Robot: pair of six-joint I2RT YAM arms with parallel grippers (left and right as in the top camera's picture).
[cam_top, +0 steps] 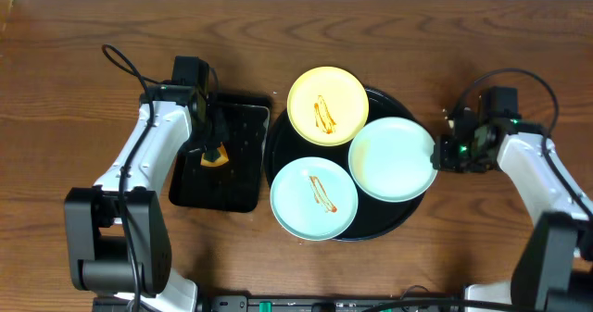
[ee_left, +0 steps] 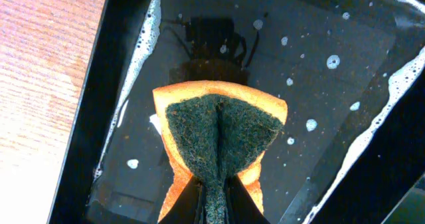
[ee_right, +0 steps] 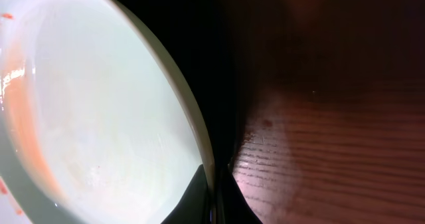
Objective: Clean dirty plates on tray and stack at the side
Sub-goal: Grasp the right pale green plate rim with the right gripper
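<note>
Mint plate (cam_top: 393, 158) sits mid-right in the overhead view on the round tray (cam_top: 384, 219), its right edge out over the tray rim. Right tool (cam_top: 439, 153) is clamped on that thin edge only. Risk: the glossy rim slips free or the plate swings on lift & bumps the yellow plate (cam_top: 327, 106) & 2nd mint plate (cam_top: 313, 197) just beside it, both w/ sauce streaks. At left, left tool (ee_left: 212, 201) is pinched tight on the wet sponge (ee_left: 219, 131) over the soapy small tray (cam_top: 241, 168); drips may wet the table (cam_top: 74, 90) en route.

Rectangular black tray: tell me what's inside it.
Foamy liquid with bubbles along the walls, and a sponge pinched folded in the left gripper. The floor of the tray beneath the sponge is hidden.
</note>
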